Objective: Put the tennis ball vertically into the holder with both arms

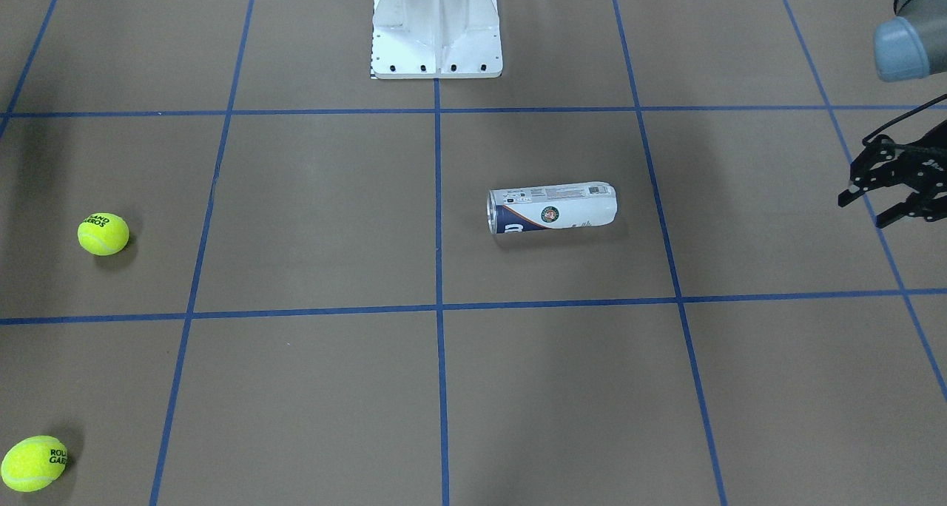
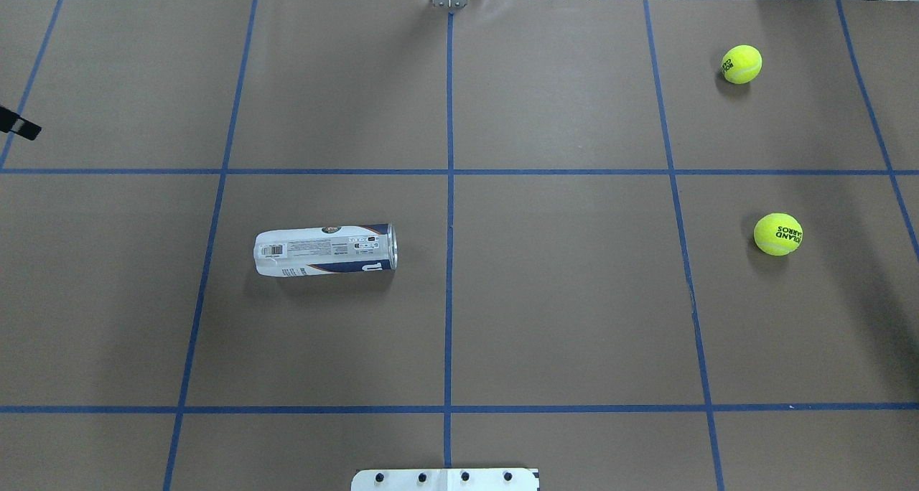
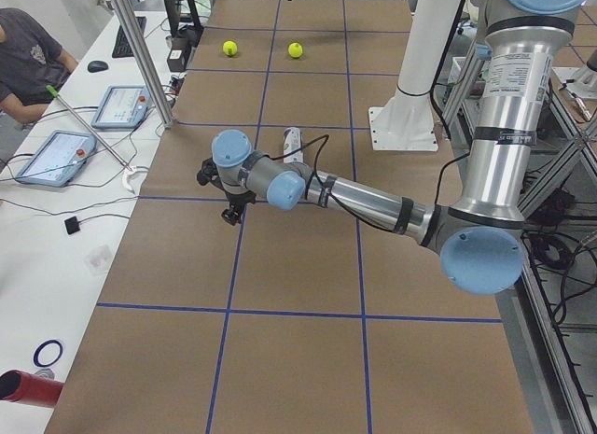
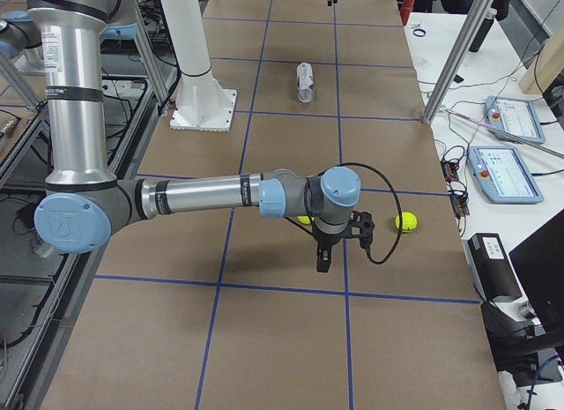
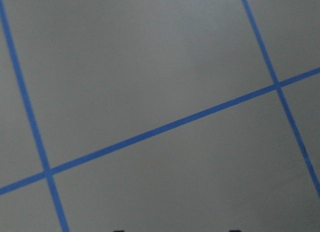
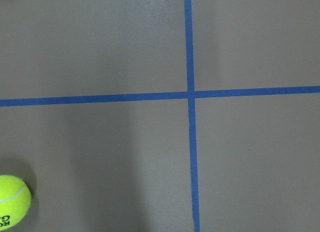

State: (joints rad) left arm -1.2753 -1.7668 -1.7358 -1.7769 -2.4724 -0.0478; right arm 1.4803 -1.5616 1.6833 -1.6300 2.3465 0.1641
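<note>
The holder (image 1: 551, 208) is a clear can with a white and navy label. It lies on its side on the brown table, its metal rim towards the centre line; it also shows in the overhead view (image 2: 324, 250). Two yellow tennis balls (image 1: 103, 234) (image 1: 33, 463) lie far off on the robot's right side (image 2: 777, 234) (image 2: 741, 64). My left gripper (image 1: 862, 211) hovers open and empty, well to the outside of the holder. My right gripper (image 4: 322, 260) shows only in the exterior right view, above the table near the balls; it is open. One ball shows in the right wrist view (image 6: 10, 207).
The white bolted pedestal base (image 1: 436, 25) stands at the robot's edge of the table. Blue tape lines divide the brown surface into squares. Tablets and cables lie on the white bench beyond the table edge opposite the robot.
</note>
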